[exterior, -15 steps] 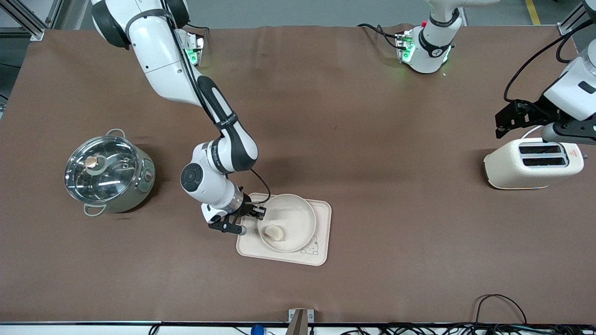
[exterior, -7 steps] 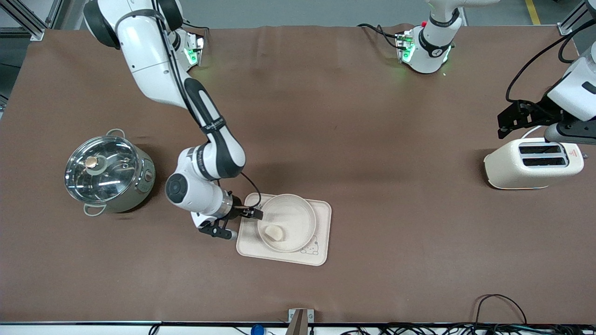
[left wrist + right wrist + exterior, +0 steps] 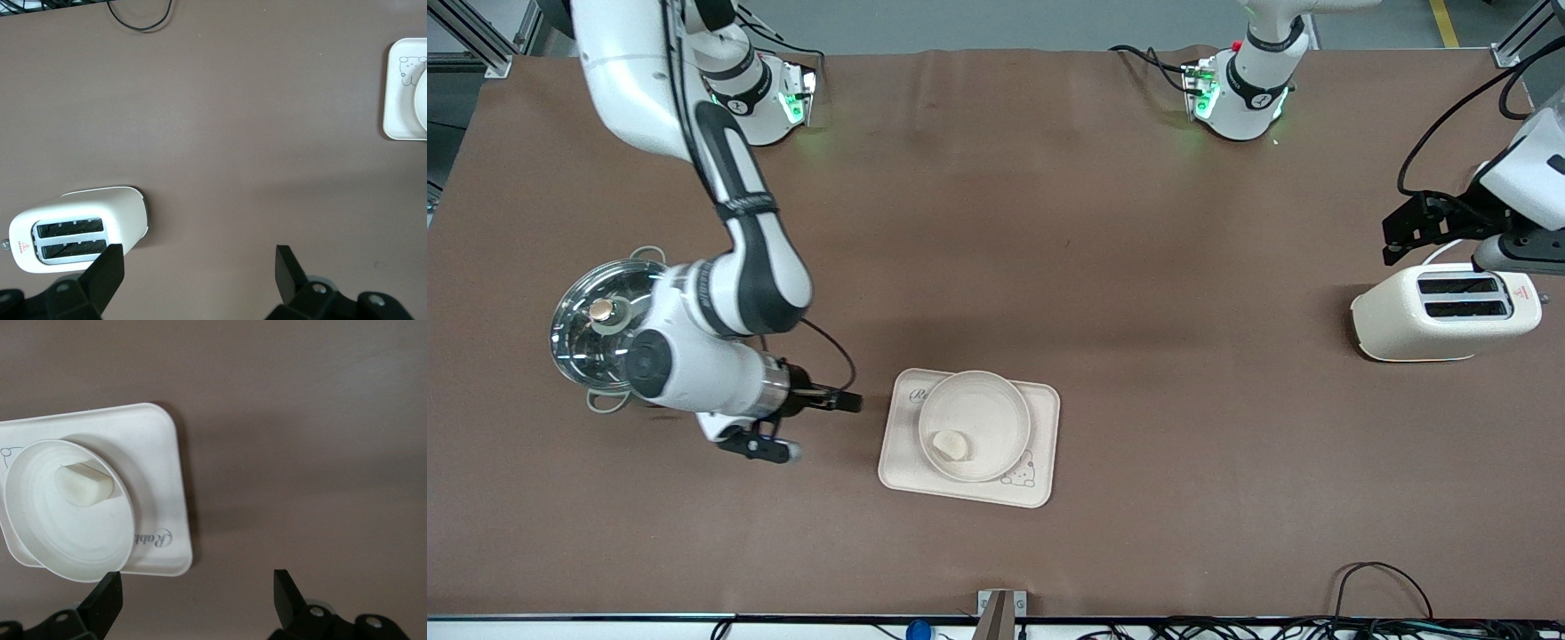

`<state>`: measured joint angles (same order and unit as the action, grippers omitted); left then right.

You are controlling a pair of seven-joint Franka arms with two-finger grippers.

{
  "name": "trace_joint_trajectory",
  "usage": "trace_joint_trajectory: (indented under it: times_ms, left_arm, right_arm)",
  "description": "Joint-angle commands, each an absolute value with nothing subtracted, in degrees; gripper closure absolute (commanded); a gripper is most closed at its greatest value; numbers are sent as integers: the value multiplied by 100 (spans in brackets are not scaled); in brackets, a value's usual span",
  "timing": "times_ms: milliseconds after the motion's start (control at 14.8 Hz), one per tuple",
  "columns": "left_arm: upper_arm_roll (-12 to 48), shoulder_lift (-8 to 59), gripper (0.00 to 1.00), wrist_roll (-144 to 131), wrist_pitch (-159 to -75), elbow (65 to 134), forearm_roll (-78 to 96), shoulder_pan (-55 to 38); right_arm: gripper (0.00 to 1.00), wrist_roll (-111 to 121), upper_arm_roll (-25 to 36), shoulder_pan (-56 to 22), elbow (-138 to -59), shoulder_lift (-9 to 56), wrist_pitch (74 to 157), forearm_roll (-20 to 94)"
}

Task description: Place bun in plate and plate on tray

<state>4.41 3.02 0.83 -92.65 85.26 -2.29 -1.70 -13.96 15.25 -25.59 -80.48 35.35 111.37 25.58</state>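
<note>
The round cream plate [image 3: 996,413] sits on the cream rectangular tray [image 3: 1042,411], and the small pale bun [image 3: 950,444] lies in the plate. The right wrist view shows the same bun [image 3: 83,485], plate [image 3: 40,527] and tray [image 3: 163,453]. My right gripper [image 3: 816,428] is open and empty, over the bare cloth between the tray and the pot; in its wrist view [image 3: 193,597] one fingertip overlaps the tray's edge. My left gripper [image 3: 1400,236] waits, open and empty, over the table beside the toaster, and its wrist view [image 3: 198,273] shows bare cloth between its fingers.
A steel pot with a glass lid [image 3: 600,324] stands toward the right arm's end, partly covered by the right arm. A cream toaster [image 3: 1445,311] stands toward the left arm's end and also shows in the left wrist view [image 3: 80,227]. Cables lie along the near table edge.
My right gripper has drawn back from the plate's rim toward the pot, open. The plate with the bun stays on the tray. The left arm has barely moved.
</note>
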Motion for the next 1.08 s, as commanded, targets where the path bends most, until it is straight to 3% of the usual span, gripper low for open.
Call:
trace_joint_trajectory:
  times_ms: [0, 202, 472, 810, 1012]
  left_arm:
    - [431, 308, 0, 44, -9246, 8455, -194, -158]
    - [422, 290, 0, 35, -9185, 8455, -141, -141]
    - [422, 273, 0, -18, -9185, 8464, -141, -149]
    - [422, 290, 0, 0, -9185, 8464, -149, -132]
    - [422, 281, 0, 18, -9185, 8464, -149, -132]
  right_arm:
    - [0, -951, 1704, -2383, -8262, 2806, 10497, 2049]
    - [0, -564, 1915, -2241, -8271, 2051, 9416, 1427]
    - [0, 350, 1864, -1918, -8244, 1241, 8895, 590]
    - [0, 878, 118, 250, -8121, 633, 8447, 141]
    - [0, 949, -114, 598, -8077, 624, 8394, 10]
